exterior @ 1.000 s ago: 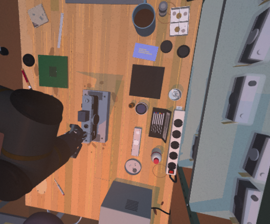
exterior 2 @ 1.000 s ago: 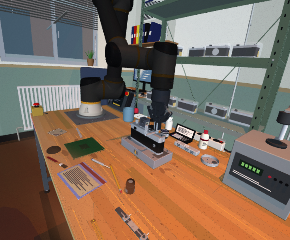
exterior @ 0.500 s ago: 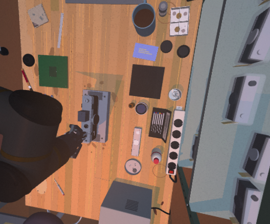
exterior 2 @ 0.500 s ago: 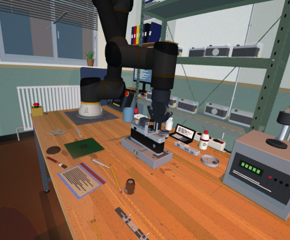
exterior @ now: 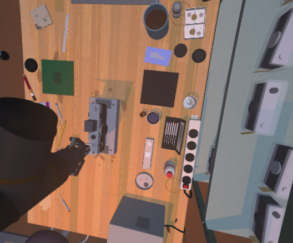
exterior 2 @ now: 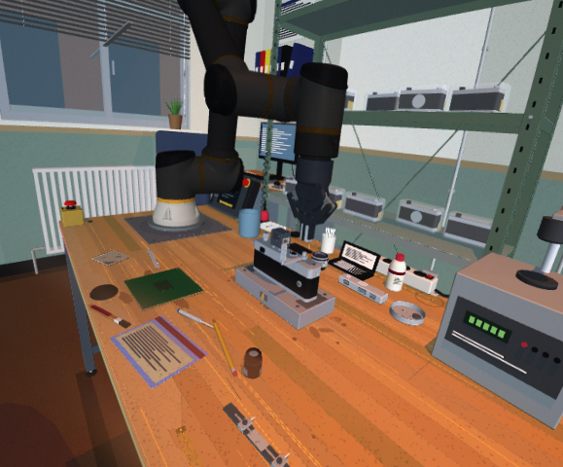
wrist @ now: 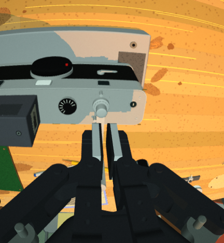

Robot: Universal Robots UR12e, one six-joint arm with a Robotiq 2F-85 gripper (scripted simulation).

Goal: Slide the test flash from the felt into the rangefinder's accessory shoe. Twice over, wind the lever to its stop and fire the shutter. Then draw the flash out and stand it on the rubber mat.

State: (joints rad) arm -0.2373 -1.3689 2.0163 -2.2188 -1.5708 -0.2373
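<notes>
In the middle of the bench the rangefinder (exterior: 96,127) (exterior 2: 285,266) (wrist: 68,96) sits on its grey cradle, with the dark cube-shaped test flash (exterior: 90,125) (exterior 2: 280,237) (wrist: 14,119) seated in its accessory shoe. My gripper (exterior: 86,147) (exterior 2: 305,232) (wrist: 104,127) hangs over the camera's lever end, closed and holding nothing. Its fingertips stand just behind the round shutter button (wrist: 101,106), beside the thin wind lever (wrist: 102,155). The black rubber mat (exterior: 159,88) lies on the far side of the camera, and the green felt (exterior: 57,77) (exterior 2: 163,287) (wrist: 2,168) lies with a small dark square in its middle on the near side.
Behind the camera stand a metal shelf rack (exterior 2: 422,120) with boxed cameras, a blue mug (exterior: 156,20) (exterior 2: 249,222) and a power strip (exterior: 190,154). A grey tester box (exterior 2: 515,332) fills the right end. Pencils (exterior 2: 224,348), a brush and a small brown jar (exterior 2: 252,363) lie nearer the front.
</notes>
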